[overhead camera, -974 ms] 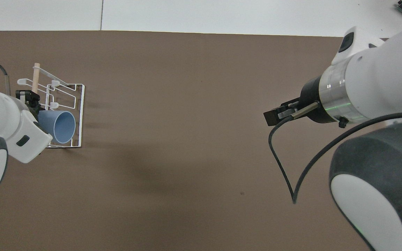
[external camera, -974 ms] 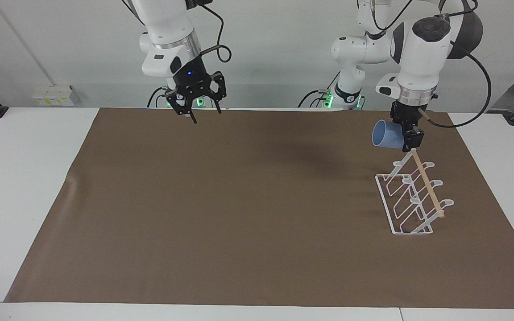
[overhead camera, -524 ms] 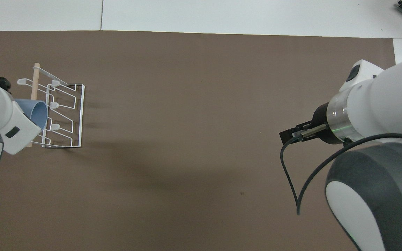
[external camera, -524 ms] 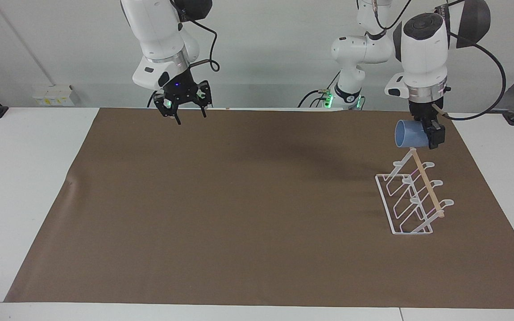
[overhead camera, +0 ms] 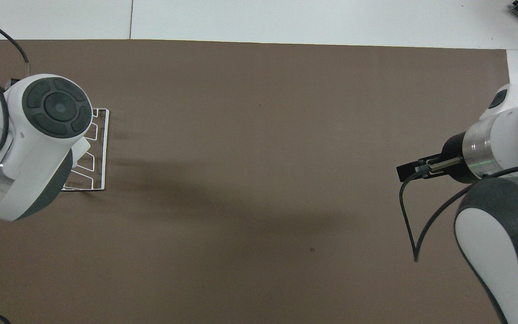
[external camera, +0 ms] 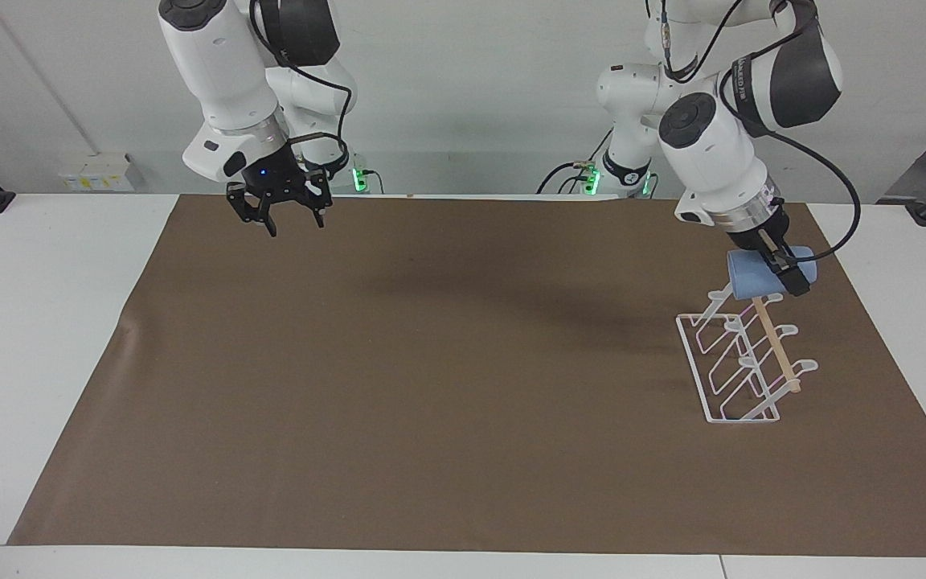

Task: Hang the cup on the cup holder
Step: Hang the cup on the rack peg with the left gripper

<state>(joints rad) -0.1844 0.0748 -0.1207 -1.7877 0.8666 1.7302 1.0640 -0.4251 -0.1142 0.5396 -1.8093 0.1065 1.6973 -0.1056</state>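
To seat it well, the small light-blue plastic cup (external camera: 754,280) should go down mouth-first along a slanted prong of the white wire cup holder with its wooden dowel (external camera: 740,363), then be let go gently. The left gripper (external camera: 788,278) grips the cup over the holder's end nearest the robots, at about 12 o'clock of the rack; whether the rim already touches a prong is hard to say. The right gripper (external camera: 294,226) waits unclenched over the brown mat (external camera: 399,370).
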